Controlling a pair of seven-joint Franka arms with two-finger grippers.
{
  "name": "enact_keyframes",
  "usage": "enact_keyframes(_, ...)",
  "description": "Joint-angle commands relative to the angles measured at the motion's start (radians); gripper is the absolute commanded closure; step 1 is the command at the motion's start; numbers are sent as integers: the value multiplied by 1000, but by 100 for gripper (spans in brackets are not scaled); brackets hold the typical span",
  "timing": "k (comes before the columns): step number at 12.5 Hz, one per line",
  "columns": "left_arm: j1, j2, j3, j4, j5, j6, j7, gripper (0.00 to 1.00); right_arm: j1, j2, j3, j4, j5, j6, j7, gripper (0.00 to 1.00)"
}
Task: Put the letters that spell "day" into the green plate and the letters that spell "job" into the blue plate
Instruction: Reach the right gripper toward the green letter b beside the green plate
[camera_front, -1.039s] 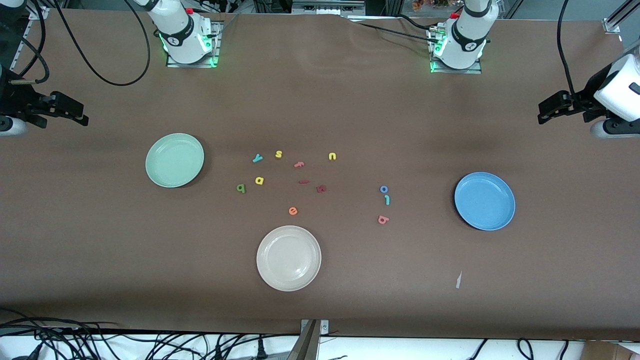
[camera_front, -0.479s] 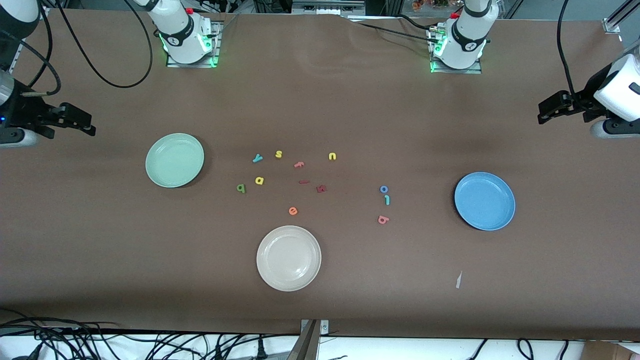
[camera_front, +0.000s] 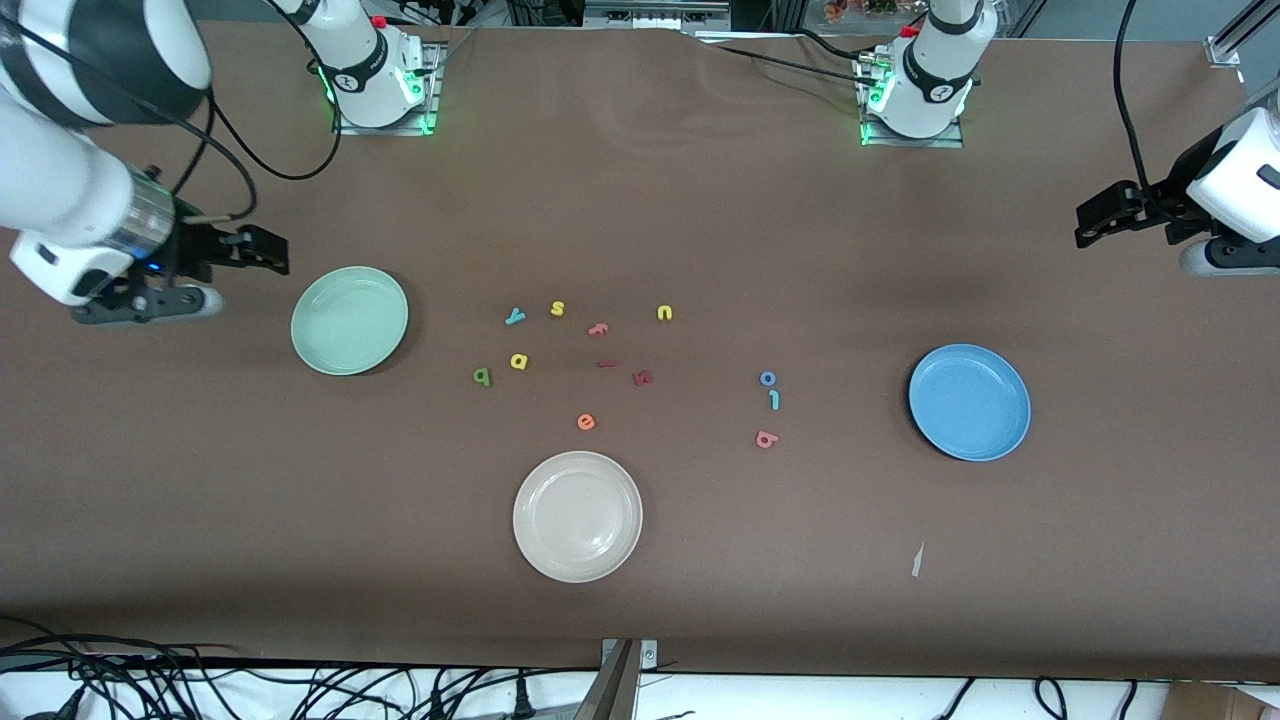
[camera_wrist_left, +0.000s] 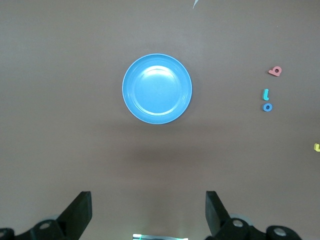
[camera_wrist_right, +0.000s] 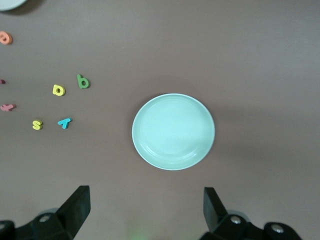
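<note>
Nothing is sorted yet: I am hovering my right gripper (camera_front: 262, 250) over the table beside the green plate (camera_front: 349, 320), fingers spread wide and empty. The d (camera_front: 482, 376), a (camera_front: 518, 361) and y (camera_front: 515, 317) are lying mid-table, the o (camera_front: 767, 378), j (camera_front: 774, 400) and b (camera_front: 766, 439) near the blue plate (camera_front: 969, 402). My left gripper (camera_front: 1100, 218) is waiting, open, empty. Next I am likely lowering onto a letter.

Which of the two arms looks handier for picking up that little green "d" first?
Probably the right arm: its open right gripper hangs beside the green plate, at the green "d" end. The left gripper waits near the blue plate.
</note>
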Motion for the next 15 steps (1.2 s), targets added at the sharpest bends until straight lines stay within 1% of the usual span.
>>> enact_keyframes(1,-3,8,-2,28,-5,-21,-11,0,83,88,-1,-34,-13,115,44,0)
enact_keyframes(3,-3,8,-2,28,-7,-23,-10,0,142,110,-1,-144,-15,310,109,0)
enact_keyframes(4,-3,8,-2,28,-7,-23,-10,0,165,149,-1,-188,-15,429,150,0)
enact_keyframes(5,-3,8,-2,28,-7,-23,-10,0,185,191,-1,-212,-17,506,191,0)
enact_keyframes(6,-3,8,-3,28,-7,-21,-10,0,187,200,-1,-231,-17,542,198,2)
enact_keyframes(7,-3,8,-3,28,-7,-23,-10,0,197,211,-1,-238,-15,563,201,9)
enact_keyframes(9,-4,8,-3,29,-5,-21,-10,0,220,277,0,-256,-15,709,254,19)
enact_keyframes(10,-4,8,-3,29,-5,-21,-8,0,255,306,-1,-255,-15,755,296,24)
enact_keyframes(11,-9,8,-3,31,-5,-21,-7,0,266,317,-1,-255,-15,768,328,29)
enact_keyframes(12,-10,10,-3,43,-8,-21,0,0,282,323,-3,-255,-15,771,360,32)
enact_keyframes(13,-13,11,-5,45,-13,-21,-5,0,285,340,-3,-259,-15,791,368,32)
enact_keyframes(15,-13,11,-5,48,-14,-21,1,0,286,364,-3,-288,-15,881,373,35)
